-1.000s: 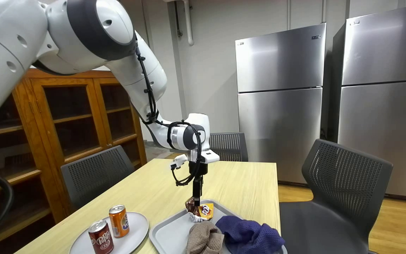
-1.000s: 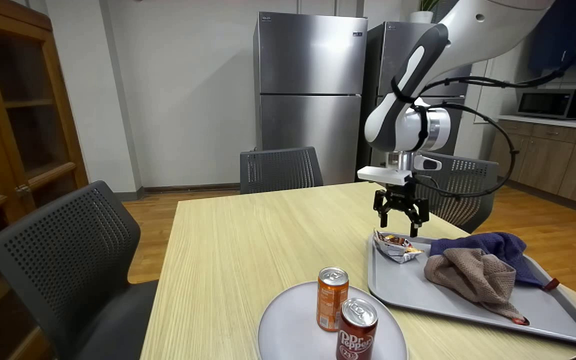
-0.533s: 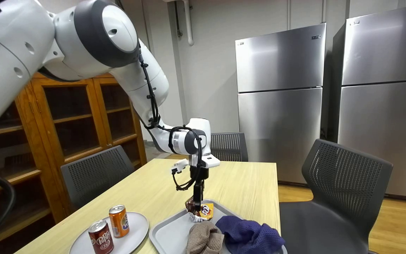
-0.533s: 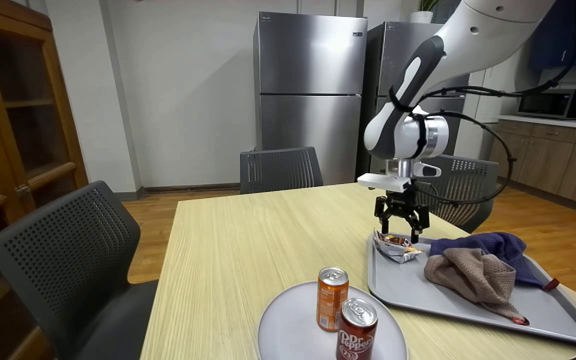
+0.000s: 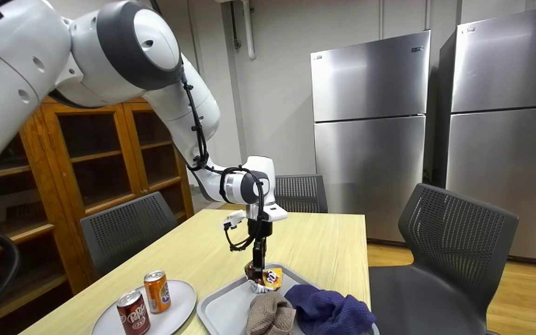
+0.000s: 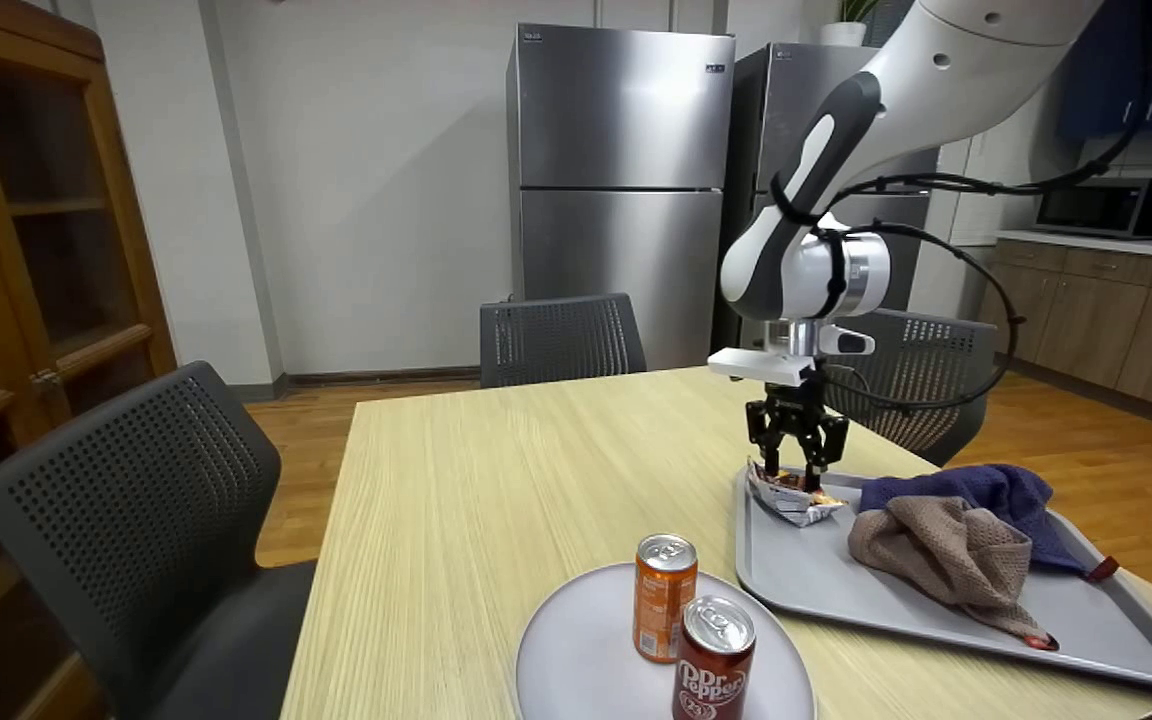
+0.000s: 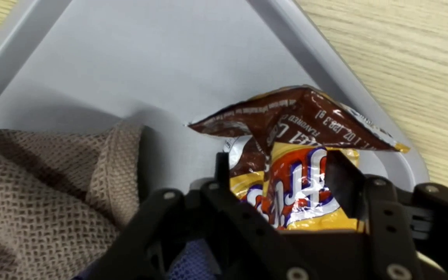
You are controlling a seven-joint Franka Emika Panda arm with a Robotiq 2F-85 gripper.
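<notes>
A crumpled snack bag (image 7: 305, 194), brown and yellow with red and white lettering, lies in a corner of the grey tray (image 7: 169, 50). My gripper (image 7: 276, 159) points down over it, one finger (image 7: 222, 171) on each side of the bag. The fingers stand well apart, part-way in from their full width, with bag film between them. Whether both pads press on the film I cannot tell. In an exterior view the gripper (image 6: 792, 478) has its tips down at the bag (image 6: 794, 507); in the same arrangement elsewhere, the gripper (image 5: 258, 279) partly covers the bag (image 5: 273, 278).
A brown cloth (image 6: 936, 550) and a dark blue cloth (image 6: 986, 495) lie bunched on the tray beside the bag. A round plate (image 6: 571, 650) bears an orange can (image 6: 664, 605) and a Dr Pepper can (image 6: 713, 665). Chairs (image 5: 454, 232) surround the table (image 5: 324, 251).
My gripper has come down to the bag and shifted slightly left in both exterior views. Its fingers have drawn closer together. The bag, cloths and cans look unmoved.
</notes>
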